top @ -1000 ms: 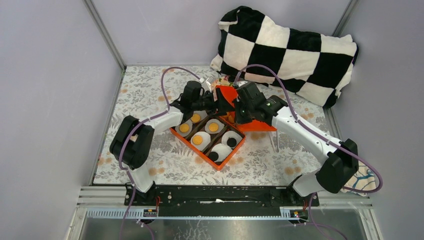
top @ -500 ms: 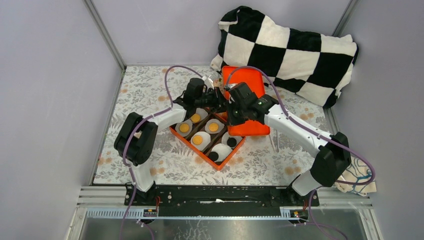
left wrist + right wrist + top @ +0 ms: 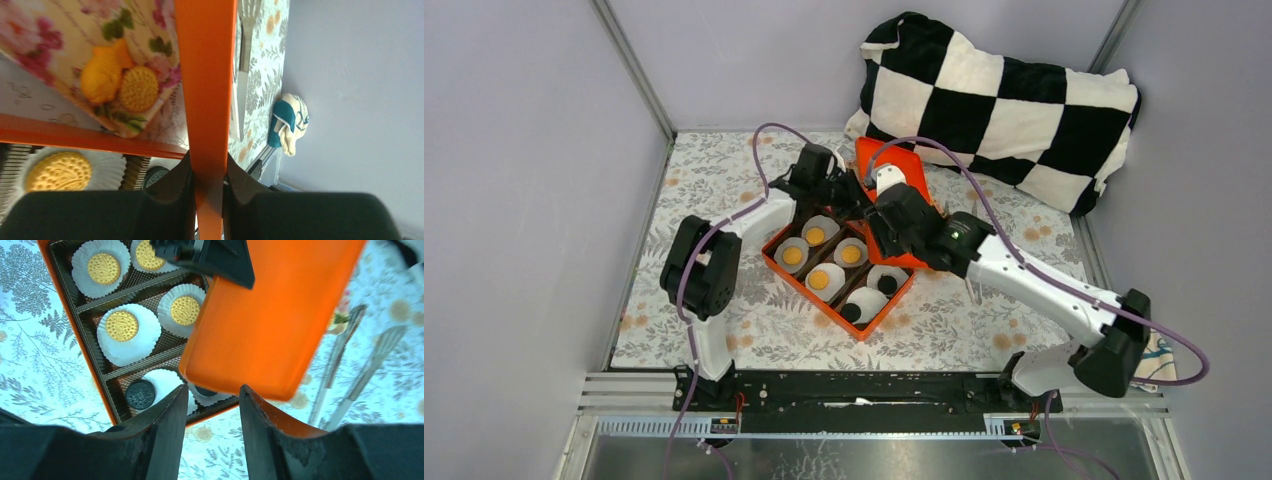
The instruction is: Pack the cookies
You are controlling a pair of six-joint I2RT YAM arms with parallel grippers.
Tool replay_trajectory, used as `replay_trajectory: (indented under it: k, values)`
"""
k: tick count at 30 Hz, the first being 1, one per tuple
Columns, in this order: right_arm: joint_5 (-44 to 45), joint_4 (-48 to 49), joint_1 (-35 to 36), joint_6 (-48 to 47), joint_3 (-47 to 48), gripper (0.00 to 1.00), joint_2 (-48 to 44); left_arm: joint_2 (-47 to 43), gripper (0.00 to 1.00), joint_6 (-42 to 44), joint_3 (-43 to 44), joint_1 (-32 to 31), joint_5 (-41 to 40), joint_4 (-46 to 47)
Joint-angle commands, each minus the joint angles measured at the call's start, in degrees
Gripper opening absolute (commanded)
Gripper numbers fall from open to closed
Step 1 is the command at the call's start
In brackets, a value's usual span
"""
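Top view: left gripper (image 3: 842,190) clamped on the left edge of a glossy orange rectangular lid (image 3: 912,168), with the lid tilted up over the far-right corner of an orange partitioned cardboard box (image 3: 809,298). Right gripper (image 3: 879,208) close against the lid's near side, probably there to steady and steer it down. Small round tan cookies (image 3: 793,256) plus a few black ones seated in white fluted paper cups (image 3: 869,300) inside the compartments. Looks fully loaded, so judged step: closing the box. Black-and-white checked pillow (image 3: 994,90) behind, not involved.

Left wrist view: lid edge pinched tight between both fingers (image 3: 170,180), narrow grip, no gap. Edge hold presumably chosen to leave the lid face free to swing over. One tan cookie in its cup at lower left, below the lid.

Right wrist view: fingers (image 3: 167,430) standing apart, nothing between them. Lid's rounded corner just beyond the tips, not gripped. Lid hiding the right part of the box; four tan cookies and a black one visible left of it. Next, as a judgement: lower the lid square onto the rim. Risk: skew from a single-edge hold.
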Motion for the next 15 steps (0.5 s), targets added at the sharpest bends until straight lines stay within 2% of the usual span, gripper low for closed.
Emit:
replay_trajectory:
  k: [1,4,8,15]
  values:
    - [11.8,3.4,4.8,-6.4,-4.5,0.5,-4.4,0.4,0.0,4.7,10.8,3.4,-1.2,-12.3]
    - [14.8,8.3,7.2,-9.2,-9.8,0.5,-5.2,1.1,0.0,4.9,17.2,5.4,1.1,-17.6]
    - [18.5,20.7,8.3,-12.2,-18.7,0.5,-7.2,1.6,0.0,3.3,21.5,7.8,6.6,-21.2]
    - [25.6,36.1,8.4,-19.9,-23.9,0.53,-7.0,-2.2,0.0,3.0,19.5,8.7,9.5,-24.2]
